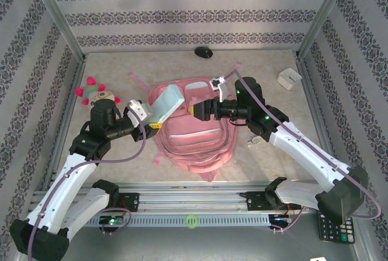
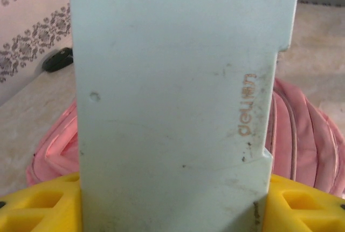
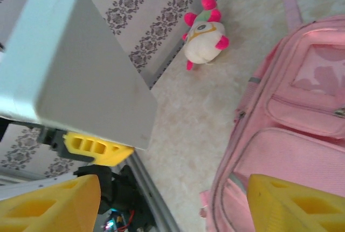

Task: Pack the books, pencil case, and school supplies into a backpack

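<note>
The overhead camera sits above and behind my two bases. It looks down and forward over the whole table [image 1: 267, 67], from far enough back to take in both arms and the entire backpack [image 1: 194, 139]. My left wrist camera looks out along my left claw [image 2: 172, 210], very close to the pencil case [image 2: 172, 108], with the backpack and far wall visible past its edges. My right wrist camera looks down over my right claw [image 3: 172, 205] toward the left side wall, from middling range. All three views share the pencil case and backpack. The plush toy [image 3: 204, 38] also appears in the overhead view.
</note>
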Robot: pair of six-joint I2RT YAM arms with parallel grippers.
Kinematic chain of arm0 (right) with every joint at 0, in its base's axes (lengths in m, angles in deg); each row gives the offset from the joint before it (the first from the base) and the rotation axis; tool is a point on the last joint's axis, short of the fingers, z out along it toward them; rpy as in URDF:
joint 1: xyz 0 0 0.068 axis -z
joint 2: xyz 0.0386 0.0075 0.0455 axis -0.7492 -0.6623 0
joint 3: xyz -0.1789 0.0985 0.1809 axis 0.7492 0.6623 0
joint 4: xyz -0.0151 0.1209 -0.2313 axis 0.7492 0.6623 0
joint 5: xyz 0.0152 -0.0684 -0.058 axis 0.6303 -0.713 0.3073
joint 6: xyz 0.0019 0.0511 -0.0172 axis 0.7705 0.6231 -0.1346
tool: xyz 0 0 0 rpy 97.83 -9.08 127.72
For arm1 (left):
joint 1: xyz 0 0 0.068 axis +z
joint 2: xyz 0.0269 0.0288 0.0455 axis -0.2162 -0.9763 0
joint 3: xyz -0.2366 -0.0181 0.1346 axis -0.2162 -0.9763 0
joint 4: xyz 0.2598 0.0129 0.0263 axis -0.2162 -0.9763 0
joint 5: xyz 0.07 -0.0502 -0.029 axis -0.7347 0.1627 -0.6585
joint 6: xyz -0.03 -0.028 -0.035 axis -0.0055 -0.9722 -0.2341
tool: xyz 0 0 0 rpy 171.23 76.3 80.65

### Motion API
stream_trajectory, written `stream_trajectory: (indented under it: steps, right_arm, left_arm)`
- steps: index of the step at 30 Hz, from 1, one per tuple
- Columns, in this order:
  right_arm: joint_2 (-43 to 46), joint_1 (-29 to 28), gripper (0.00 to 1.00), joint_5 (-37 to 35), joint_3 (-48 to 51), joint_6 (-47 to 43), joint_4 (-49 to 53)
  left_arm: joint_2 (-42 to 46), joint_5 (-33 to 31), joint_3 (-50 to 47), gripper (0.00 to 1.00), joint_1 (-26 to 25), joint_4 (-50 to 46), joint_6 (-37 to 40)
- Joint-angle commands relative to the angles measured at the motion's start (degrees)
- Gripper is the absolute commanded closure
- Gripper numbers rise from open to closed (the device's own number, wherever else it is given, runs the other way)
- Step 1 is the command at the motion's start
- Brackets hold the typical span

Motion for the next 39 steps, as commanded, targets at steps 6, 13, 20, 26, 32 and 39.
stream_trajectory:
  steps: [6,13,20,26,32,39]
  right_arm:
    - [-0.13,-1.67,0.26,3.11,-3.13,1.99,-0.46]
    - [-1.07,-2.61,0.26,-0.34,-4.66,4.46,-0.32]
    - [-8.73,-3.57,0.33,0.56,-10.81,9.6,0.62]
    - [-12.21,-4.67,0.54,-0.56,-13.75,9.17,2.08]
    - [-9.99,-3.92,0.74,-3.75,-12.08,8.72,3.32]
    - [-1.97,2.16,0.82,-4.77,-5.27,10.07,3.26]
  left_arm:
    - [-4.55,-6.79,5.02,0.68,-0.8,-3.0,7.33]
    - [-5.14,-5.28,4.71,0.68,-1.7,-2.54,9.25]
    - [-4.38,-5.34,4.34,0.68,-2.17,-3.14,11.69]
    - [-5.2,-6.28,5.08,0.67,-2.68,-4.68,11.85]
    - [-5.98,-8.28,5.43,0.6,-3.23,-5.4,11.33]
    - [-7.89,-8.34,6.18,0.32,-3.99,-4.05,9.27]
